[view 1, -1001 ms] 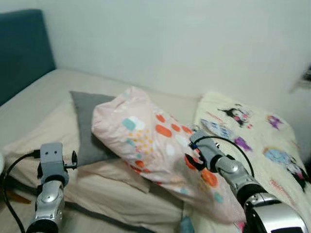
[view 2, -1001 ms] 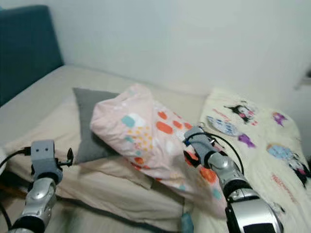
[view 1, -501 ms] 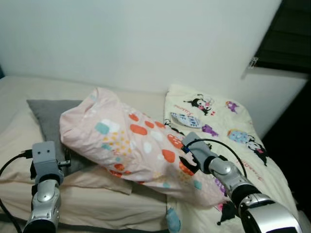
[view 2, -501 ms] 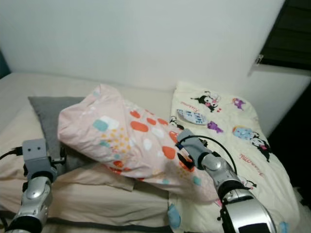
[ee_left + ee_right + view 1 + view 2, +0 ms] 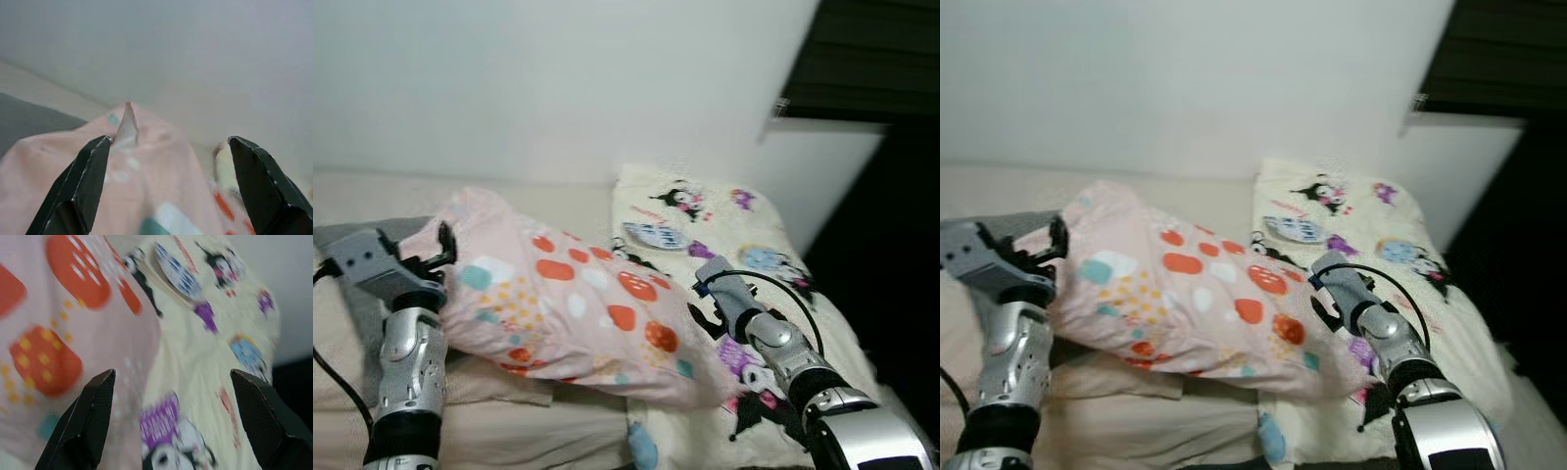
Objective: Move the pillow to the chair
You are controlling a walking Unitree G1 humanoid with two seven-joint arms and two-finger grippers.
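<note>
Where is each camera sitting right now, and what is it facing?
Left and right eye views: on the head, looking down at the bed; both show the pink pillow between the left gripper and right gripper.
Left wrist view: along its open fingers at the pillow's corner and the wall.
Right wrist view: along its open fingers at the pillow's edge and the cartoon blanket.

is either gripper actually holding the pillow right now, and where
Neither is clamped on it. The left gripper and right gripper both stand open, one at each end of the pink patterned pillow, flanking it rather than pinching it.
</note>
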